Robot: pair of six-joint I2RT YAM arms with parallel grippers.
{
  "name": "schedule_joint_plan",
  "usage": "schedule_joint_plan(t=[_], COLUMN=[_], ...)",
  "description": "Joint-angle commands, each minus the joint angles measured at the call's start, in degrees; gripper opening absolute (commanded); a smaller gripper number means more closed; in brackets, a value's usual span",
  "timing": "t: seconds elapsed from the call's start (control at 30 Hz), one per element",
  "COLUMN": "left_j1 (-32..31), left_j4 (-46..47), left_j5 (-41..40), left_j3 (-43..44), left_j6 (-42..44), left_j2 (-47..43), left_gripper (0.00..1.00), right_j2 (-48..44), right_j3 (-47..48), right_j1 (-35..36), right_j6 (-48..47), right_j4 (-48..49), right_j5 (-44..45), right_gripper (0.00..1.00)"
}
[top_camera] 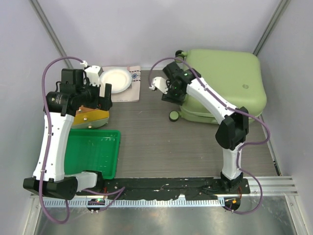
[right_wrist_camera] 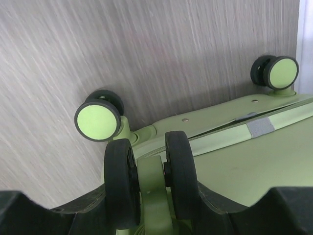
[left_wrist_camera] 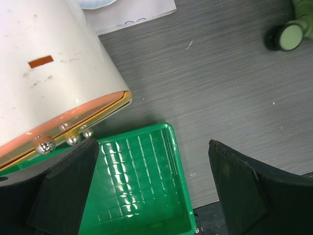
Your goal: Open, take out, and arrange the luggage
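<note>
The luggage [top_camera: 227,81] is a pale green hard-shell suitcase lying flat and closed at the back right. My right gripper [top_camera: 170,94] is at its left end. In the right wrist view my right gripper [right_wrist_camera: 149,218] has its fingers [right_wrist_camera: 54,215] pressed on both sides of a black twin wheel [right_wrist_camera: 180,171] of the luggage. Two other wheels [right_wrist_camera: 98,120] show beyond it. My left gripper [top_camera: 105,97] is at the far left, open and empty. In the left wrist view it [left_wrist_camera: 151,188] hangs over the green tray [left_wrist_camera: 180,171], beside a cream-and-orange container [left_wrist_camera: 49,73].
The green tray [top_camera: 116,156] lies at the front left. The cream-and-orange container [top_camera: 90,117] sits just behind it. A white plate [top_camera: 116,79] rests on a paper sheet [top_camera: 134,92] at the back. One luggage wheel [top_camera: 173,116] sticks out toward the table's middle.
</note>
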Motion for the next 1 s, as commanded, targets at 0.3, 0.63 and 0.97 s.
schedule_joint_plan(t=[0.3,0.63,0.97], left_j1=[-0.14,-16.27,-28.09], left_j4=[12.35,18.78,27.90], left_j5=[12.01,16.17,9.74], left_j3=[-8.78,-12.92,-12.22], left_j6=[-8.59,-7.36,-12.01], left_j2=[-4.58,4.99,20.63], left_gripper=[1.00,0.56,0.23], right_j2=[3.00,-22.06,-26.99], right_j3=[36.09,9.56,-2.14], right_j1=[11.15,-16.64,-48.92], right_j6=[32.21,44.51,36.95], right_j4=[0.97,13.80,8.37], right_j5=[-13.50,-7.87,-11.20], right_gripper=[0.89,0.86,0.78])
